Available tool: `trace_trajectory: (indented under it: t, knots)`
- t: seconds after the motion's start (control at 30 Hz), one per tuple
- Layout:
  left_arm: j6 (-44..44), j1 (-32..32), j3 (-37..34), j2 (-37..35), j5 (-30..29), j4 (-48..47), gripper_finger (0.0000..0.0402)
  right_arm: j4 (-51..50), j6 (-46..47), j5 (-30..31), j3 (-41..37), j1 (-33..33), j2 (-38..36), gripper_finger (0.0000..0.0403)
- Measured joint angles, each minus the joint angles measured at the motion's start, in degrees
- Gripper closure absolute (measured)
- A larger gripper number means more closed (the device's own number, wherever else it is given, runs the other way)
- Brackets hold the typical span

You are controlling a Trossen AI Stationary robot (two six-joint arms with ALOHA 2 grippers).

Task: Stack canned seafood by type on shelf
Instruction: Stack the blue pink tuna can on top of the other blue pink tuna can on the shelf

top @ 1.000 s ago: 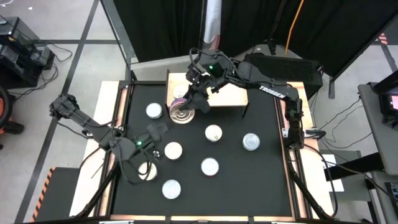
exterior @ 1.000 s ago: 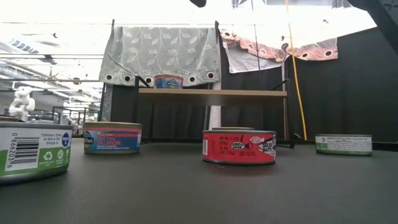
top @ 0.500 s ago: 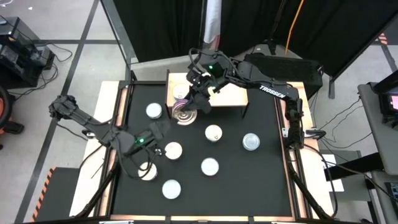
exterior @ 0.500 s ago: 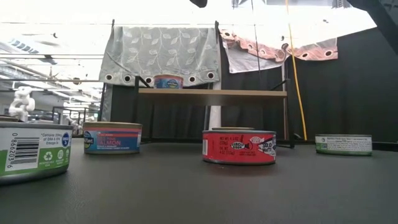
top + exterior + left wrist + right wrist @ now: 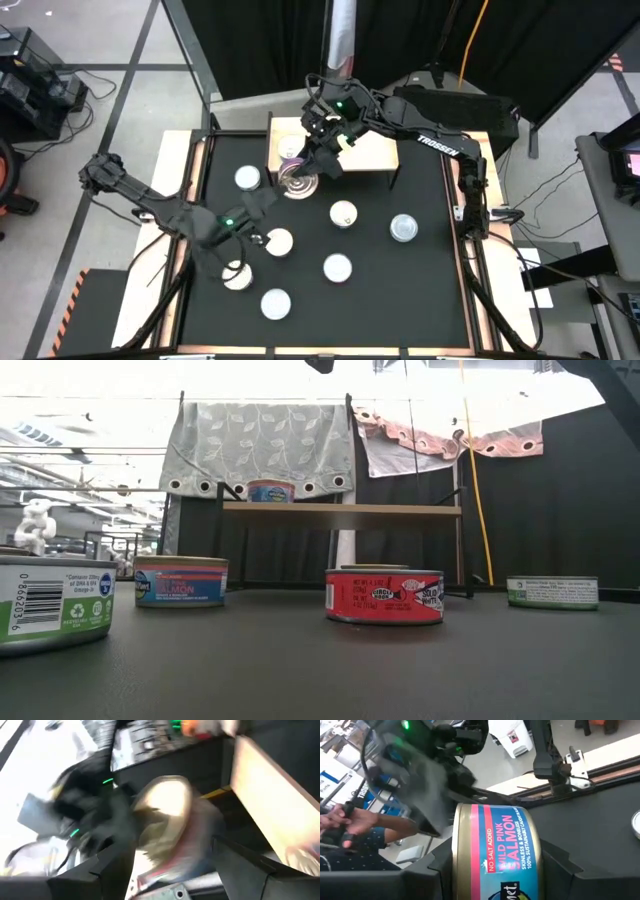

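The salmon tin [image 5: 495, 852], labelled blue and pink, sits clamped between the fingers of the right gripper [image 5: 300, 180], tilted on edge just off the shelf's [image 5: 365, 155] front corner. We judge the shelf top, where one tin [image 5: 289, 150] already rests, lies directly behind the gripper. The left gripper [image 5: 258, 238], open and empty, hangs close to the shelf's front left corner, near the held salmon tin.

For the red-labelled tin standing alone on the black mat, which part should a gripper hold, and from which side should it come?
The red tin stands flat, lid up, and is low and round. Probably best to come straight down from above and close the fingers across its curved side wall, on opposite sides. In the low view nothing stands close beside it, so any finger direction should fit.
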Motion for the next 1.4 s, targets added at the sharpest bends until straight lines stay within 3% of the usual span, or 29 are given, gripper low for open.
trace_trajectory:
  t: [0.2, 0.4, 0.63, 0.9, 1.03, 1.23, 1.4]
  knots:
    - [1.4, -5.6, 0.0, -0.7, 0.1, 17.0, 0.0139, 6.5, -0.3, -3.4, 0.0, -1.0, -0.8, 0.0214]
    - [-3.3, -7.9, 0.0, -1.2, 0.3, 31.1, 0.0139, 18.7, -3.8, -5.9, 0.1, -1.6, -1.4, 0.0214]
    - [-21.1, -8.0, 0.0, -1.2, 0.9, 46.7, 0.0139, 22.3, -21.5, -7.8, 0.1, 0.9, -2.9, 0.0214]
    - [-48.3, -10.0, 0.0, -1.2, 2.8, 39.2, 0.0139, 20.8, -35.9, -7.3, 0.1, 5.5, -3.1, 0.0214]
    - [-56.4, -12.6, 0.0, -1.1, 3.2, 34.9, 0.0139, 15.2, -44.9, -0.1, 0.1, 7.4, -3.8, 0.0214]
    - [-62.4, -13.6, 0.0, -0.6, 2.6, 29.1, 0.013, 11.7, -54.4, 11.8, 0.0, 11.4, -4.8, 0.0214]
    - [-61.5, -13.6, 0.0, -0.1, -1.0, 29.4, 0.0109, 10.7, -55.7, 14.1, 0.0, 13.9, -5.2, 0.0214]
